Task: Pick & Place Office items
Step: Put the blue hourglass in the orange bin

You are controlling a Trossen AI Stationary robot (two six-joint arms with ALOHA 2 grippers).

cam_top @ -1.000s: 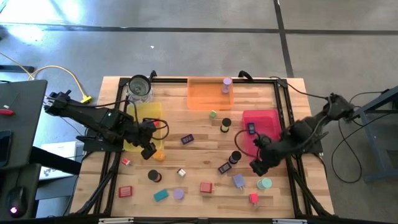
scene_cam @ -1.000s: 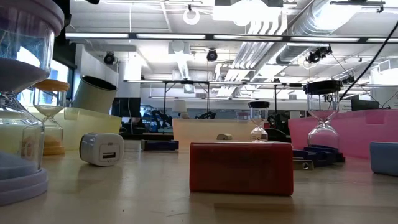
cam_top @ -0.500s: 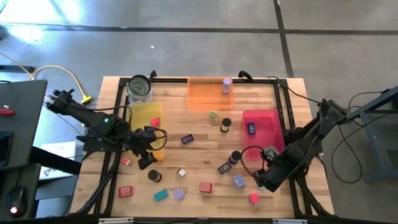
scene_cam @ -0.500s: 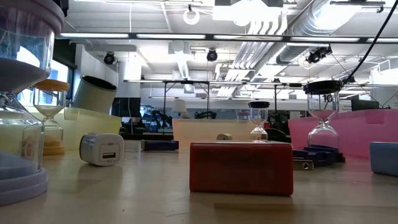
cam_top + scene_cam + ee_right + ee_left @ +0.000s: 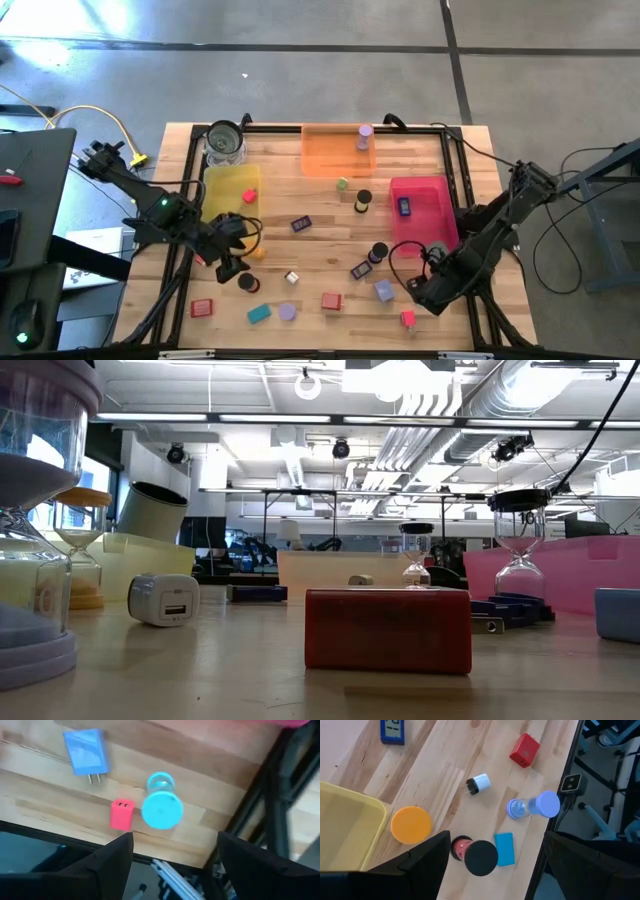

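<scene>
Both jaws wide open, nothing held: left gripper [image 5: 232, 268] hovers over the black-capped hourglass [image 5: 475, 856], right gripper [image 5: 425, 292] above the teal one [image 5: 161, 805]. Most office items crowd the bench's [image 5: 320, 262] front edge; few are binned.

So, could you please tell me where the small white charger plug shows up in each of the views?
High view: white charger on the bare wood, towards the front, off the yellow tray's near corner.
Low view: charger at the left, in front of the yellow tray.
Left wrist view: charger near the picture's middle, apart from the tray.
Right wrist view: not in it.
Shared landmark: the yellow tray.
</scene>
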